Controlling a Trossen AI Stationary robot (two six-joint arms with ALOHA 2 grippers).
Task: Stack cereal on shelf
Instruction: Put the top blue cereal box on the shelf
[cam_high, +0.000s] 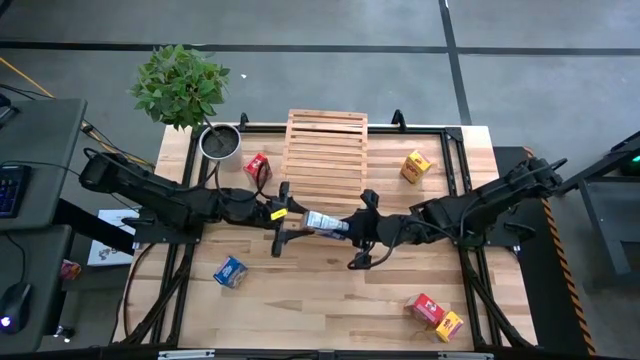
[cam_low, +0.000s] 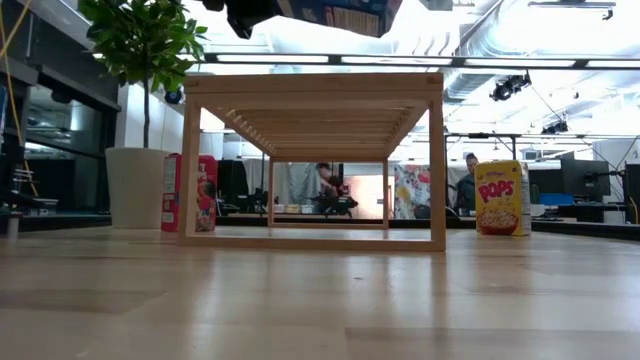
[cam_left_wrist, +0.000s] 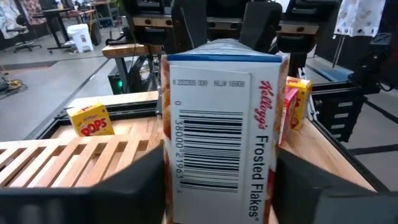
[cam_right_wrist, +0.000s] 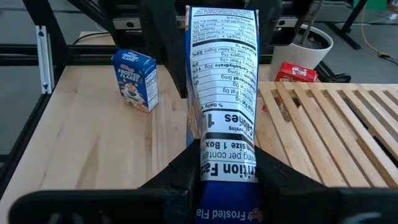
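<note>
A blue Frosted Flakes cereal box (cam_high: 325, 222) hangs in the air between my two grippers, just in front of the shelf (cam_high: 327, 155). My left gripper (cam_high: 300, 217) comes from the table's left and is shut on the box's left end. My right gripper (cam_high: 345, 228) comes from the right and is shut on the other end. The low view shows the box (cam_low: 330, 15) higher than the shelf's top (cam_low: 315, 85). Other cereal boxes stand on the table: a red one (cam_high: 258, 165), a yellow one (cam_high: 415, 166) and a blue one (cam_high: 230, 271). My left gripper has the box end between its two fingers (cam_left_wrist: 137, 186), which lie against the two faces beside the barcode panel (cam_left_wrist: 177, 162). It comes in about level from the table's left. The box is clear of the table and the shelf. My right gripper pinches the box's other end between its two fingers (cam_right_wrist: 180, 180), one on each side of the nutrition panel (cam_right_wrist: 227, 165). It reaches in from the table's right, slanting slightly down, fingers along the box. The box stretches away from it, lifted clear.
A potted plant (cam_high: 185, 90) stands at the far left corner, close to the red box. A red box (cam_high: 425, 307) and a yellow box (cam_high: 449, 325) lie together near the front right. Bare planks lie in front of the shelf, under the held box.
</note>
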